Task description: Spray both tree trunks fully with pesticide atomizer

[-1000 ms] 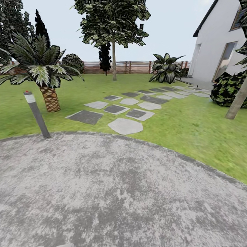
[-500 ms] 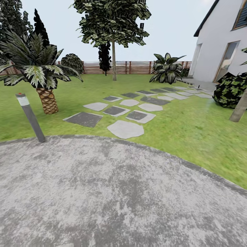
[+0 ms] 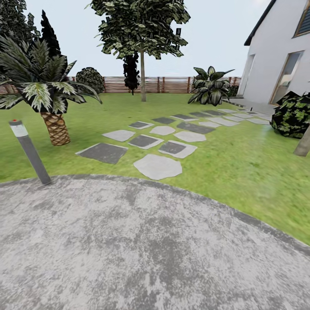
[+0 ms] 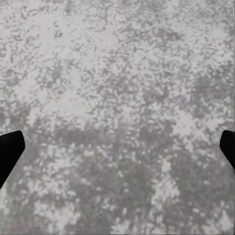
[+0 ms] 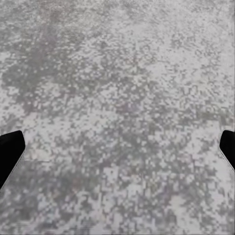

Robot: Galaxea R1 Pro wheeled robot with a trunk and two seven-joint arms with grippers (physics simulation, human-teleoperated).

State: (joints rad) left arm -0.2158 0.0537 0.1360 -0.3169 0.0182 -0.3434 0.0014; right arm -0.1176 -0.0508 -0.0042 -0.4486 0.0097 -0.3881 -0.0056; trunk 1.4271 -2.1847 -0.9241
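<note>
Ahead across the lawn (image 3: 241,168), well apart from both pairs of jaws, stands one tree (image 3: 142,26) with a thin, straight, bare grey-brown trunk (image 3: 143,77) and a small-leaved crown high up. The base of a second trunk (image 3: 303,144), thick, smooth and grey-beige, leans in at the right edge of the head view, nearer but still far off on the grass.

The left gripper (image 4: 117,152) points down at mottled grey paving (image 4: 117,73); its two dark fingertips (image 4: 9,152) sit at opposite edges of the wrist view, spread wide with only bare stone between them. The right gripper (image 5: 117,152) is the same: black fingertips (image 5: 10,149) far apart, nothing held, speckled grey-and-white paving (image 5: 117,73) below.

In the head view that paving (image 3: 129,249) is a broad rounded pad, rough and blotchy, with a curved rim meeting blurry green grass. Beyond the rim a trail of flat stepping slabs (image 3: 158,166) runs away toward the house (image 3: 275,56): some pale and irregular, some dark grey and squarish. A slim grey bollard lamp (image 3: 29,151) with a pale band and a red cap tilts at the pad's left edge. Behind it is a short palm (image 3: 47,94) with a scaly, diamond-patterned trunk and striped fronds. Farther off are a round dark shrub (image 3: 91,78), a dark columnar tree (image 3: 131,71), a broad-leaved plant (image 3: 211,86), and a mottled bush (image 3: 292,114) by the white wall. A brown slatted fence (image 3: 168,85) closes the back of the lawn.
</note>
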